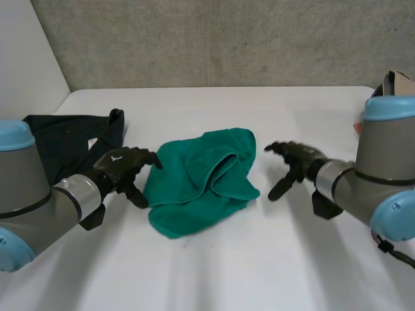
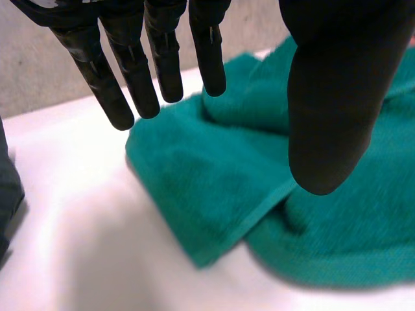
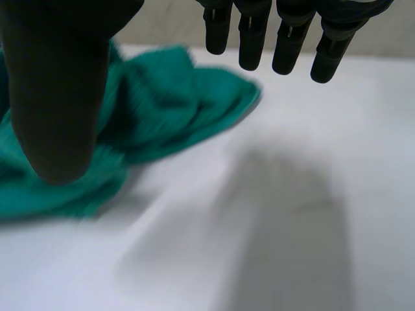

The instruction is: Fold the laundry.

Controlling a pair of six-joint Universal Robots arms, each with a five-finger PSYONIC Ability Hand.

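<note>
Green towel [image 1: 194, 188] crumpled, centre of bench [image 1: 214, 272]; left hand [image 1: 120, 167] and right hand [image 1: 295, 162] flank it, both spread (holding nothing), likely poised for edge grasps.

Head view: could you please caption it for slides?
Open left robot hand and open right robot hand flank a crumpled green terry towel on the white table; a dark cloth garment lies nearby.

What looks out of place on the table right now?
Nothing is spilled or damaged. The green towel lies crumpled in the middle of the table, its edges folded over one another, not spread flat. A dark garment sits bunched beyond the left hand. The right hand is on the towel's other side. Both have open fingers.
</note>
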